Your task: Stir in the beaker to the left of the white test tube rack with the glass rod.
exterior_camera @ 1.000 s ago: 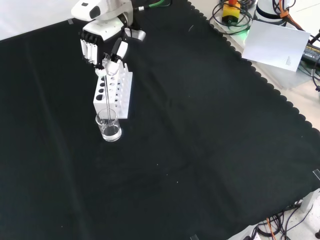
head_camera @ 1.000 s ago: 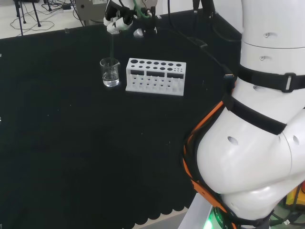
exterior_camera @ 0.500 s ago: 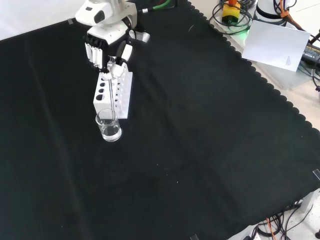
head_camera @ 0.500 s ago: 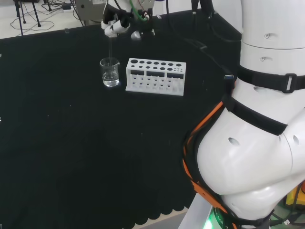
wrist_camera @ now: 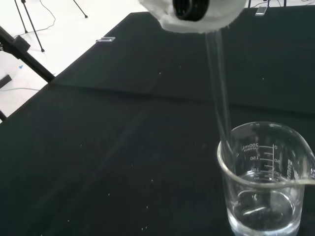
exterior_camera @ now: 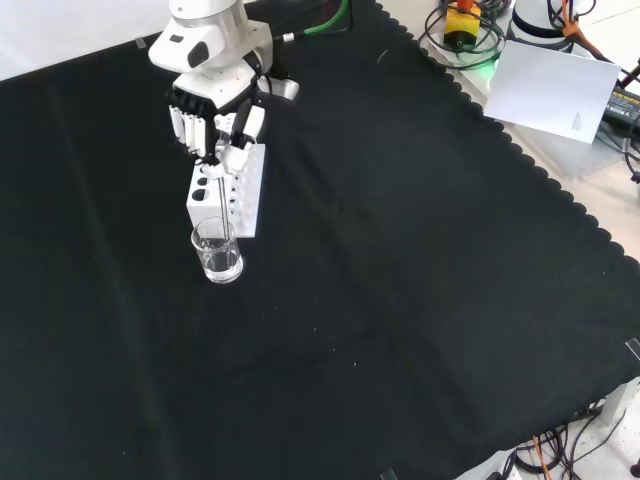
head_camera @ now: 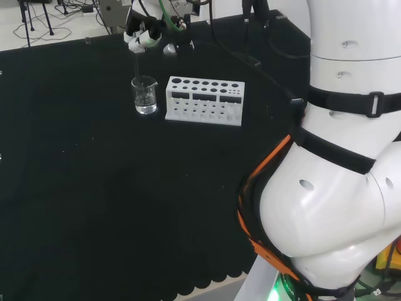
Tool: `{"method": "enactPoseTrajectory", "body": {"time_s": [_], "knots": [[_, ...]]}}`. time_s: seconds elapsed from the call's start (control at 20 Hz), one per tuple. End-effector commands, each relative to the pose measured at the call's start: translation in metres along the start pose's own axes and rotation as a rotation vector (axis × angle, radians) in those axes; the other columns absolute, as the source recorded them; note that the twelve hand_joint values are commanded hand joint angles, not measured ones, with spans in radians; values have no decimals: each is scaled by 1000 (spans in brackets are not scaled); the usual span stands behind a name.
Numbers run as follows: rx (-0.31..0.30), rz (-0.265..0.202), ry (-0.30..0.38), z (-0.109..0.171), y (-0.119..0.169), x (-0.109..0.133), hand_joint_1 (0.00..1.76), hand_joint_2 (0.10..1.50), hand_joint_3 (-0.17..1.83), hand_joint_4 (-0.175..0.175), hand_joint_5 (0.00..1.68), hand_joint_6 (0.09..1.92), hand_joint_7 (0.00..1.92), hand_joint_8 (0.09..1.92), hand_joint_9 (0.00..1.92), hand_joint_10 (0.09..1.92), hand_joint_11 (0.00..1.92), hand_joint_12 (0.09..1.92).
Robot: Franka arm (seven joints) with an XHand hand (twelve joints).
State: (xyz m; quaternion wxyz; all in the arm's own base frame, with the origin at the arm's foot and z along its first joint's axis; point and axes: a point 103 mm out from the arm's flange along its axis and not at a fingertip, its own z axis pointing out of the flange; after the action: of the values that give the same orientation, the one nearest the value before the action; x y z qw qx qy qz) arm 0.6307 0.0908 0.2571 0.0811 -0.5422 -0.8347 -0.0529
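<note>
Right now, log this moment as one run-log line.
hand: shut on glass rod | rod tip: inside beaker | beaker: holds clear liquid, beside white rack | phase: stirring

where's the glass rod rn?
Head view: the glass rod hangs from the hand, its lower end at the beaker just left of the white test tube rack.

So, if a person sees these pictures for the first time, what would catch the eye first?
Probably the black and white hand at the far side of the black cloth in the front view, its fingers curled round a thin glass rod that reaches down into the beaker. Next, the beaker itself, which holds a little clear liquid and stands directly left of the white test tube rack in the head view. The arm's big white links stand at that view's right.
</note>
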Motion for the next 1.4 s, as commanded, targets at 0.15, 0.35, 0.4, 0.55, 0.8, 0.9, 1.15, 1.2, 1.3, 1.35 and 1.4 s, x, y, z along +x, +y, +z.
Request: {"method": "enactPoseTrajectory", "body": {"time_s": [0.15,0.35,0.4,0.55,0.8,0.9,1.15,1.2,1.3,1.35,1.4], "knots": [[-17,40,8,-6,15,-33,1299,1027,39,-175,1201,311,1149,1051,1723,699,1341,824],[-38,84,-4,-16,6,-58,1299,1029,36,-175,1201,311,1148,1051,1722,700,1340,824],[-40,98,-9,-17,1,-64,1299,1029,36,-175,1201,311,1148,1052,1722,701,1340,824],[-40,130,-23,-20,-11,-74,1299,1030,35,-175,1201,311,1148,1052,1723,701,1340,824],[-27,112,-46,-21,-24,-58,1299,1031,32,-175,1200,312,1148,1053,1723,703,1340,824],[-22,95,-52,-20,-26,-46,1299,1031,31,-175,1200,312,1147,1053,1723,703,1340,824],[0,42,-69,-11,-22,-17,1299,1033,29,-175,1200,313,1147,1054,1723,704,1340,824],[4,33,-72,-9,-20,-12,1299,1033,29,-175,1200,313,1147,1054,1723,704,1340,824],[11,17,-76,-6,-16,-5,1298,1033,28,-175,1200,313,1147,1054,1723,705,1340,824],[14,13,-78,-5,-14,-3,1298,1034,27,-175,1199,313,1147,1054,1723,705,1341,824],[16,9,-79,-3,-12,-2,1298,1034,27,-175,1199,314,1147,1054,1723,705,1341,824]]}}
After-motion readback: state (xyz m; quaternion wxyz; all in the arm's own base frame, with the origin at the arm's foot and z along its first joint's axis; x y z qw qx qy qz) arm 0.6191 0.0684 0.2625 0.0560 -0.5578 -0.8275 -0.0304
